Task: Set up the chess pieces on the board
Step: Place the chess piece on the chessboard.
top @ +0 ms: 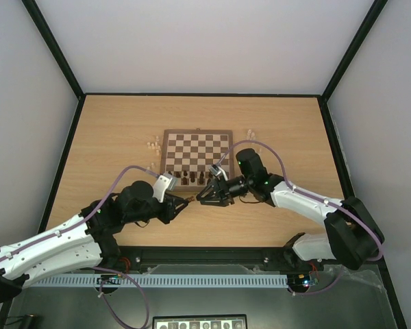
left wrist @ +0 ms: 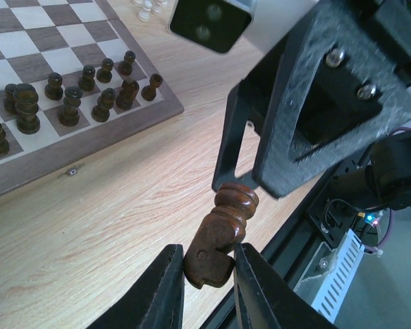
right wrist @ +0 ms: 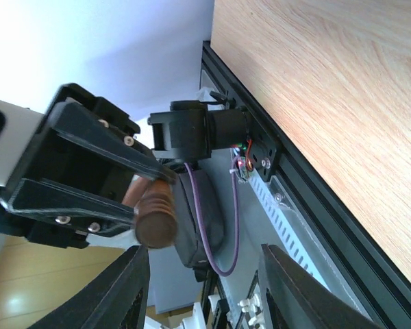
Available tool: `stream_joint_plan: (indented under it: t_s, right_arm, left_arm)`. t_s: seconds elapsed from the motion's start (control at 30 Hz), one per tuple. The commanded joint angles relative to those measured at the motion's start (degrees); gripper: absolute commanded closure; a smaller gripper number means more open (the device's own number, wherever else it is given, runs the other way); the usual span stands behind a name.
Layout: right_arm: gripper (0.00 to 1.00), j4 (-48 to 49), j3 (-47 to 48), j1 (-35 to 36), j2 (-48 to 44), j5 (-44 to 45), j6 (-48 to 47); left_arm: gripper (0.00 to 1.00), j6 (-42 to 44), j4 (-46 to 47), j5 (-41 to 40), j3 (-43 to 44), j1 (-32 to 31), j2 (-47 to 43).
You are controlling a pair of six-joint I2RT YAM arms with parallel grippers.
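Nearest the arm bases, just off the board's near edge at its 6 o'clock, a dark chess piece is held above the tabletop. It is clamped at one end between the fingers of the left gripper, and its ringed end is pointed toward the right gripper. The right gripper's fingers are seen spread apart with nothing between them. The piece's free end lies right at their tips, but whether it is touched cannot be told. A hand-over from left to right is judged to be the step in hand.

Further out, the board is seen flat on the table. A cluster of dark pieces stands on its two nearest ranks, spread across the board's width and loosely spaced. A gap is left at the left of the nearest rank, and the far ranks are bare.

Beyond that, pale pieces are seen off the board. A small group stands at its 9 o'clock and another at about 2 o'clock.

The dark side is judged partly set and in need of tidying. The whole pale side appears to be left to do.
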Motion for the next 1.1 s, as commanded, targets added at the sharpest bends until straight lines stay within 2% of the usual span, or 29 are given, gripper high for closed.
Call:
stream_joint_plan:
  t_s: [0.0, 0.63, 1.07]
  right_arm:
    - [0.55, 4.3, -2.5, 0.7, 0.9, -2.7, 2.8]
    - [0.56, 28.4, -7.2, 1.0, 4.2, -1.2, 22.6]
    - [0.57, 31.1, -6.8, 0.9, 5.3, -0.6, 24.7]
  left_arm:
    - [0.79, 0.7, 2.0, -1.4, 0.8, -0.4, 0.4]
    - [0.79, 0.2, 3.4, -2.8, -0.5, -1.4, 0.2]
    - [0.8, 0.3, 4.0, -2.9, -1.3, -1.5, 0.2]
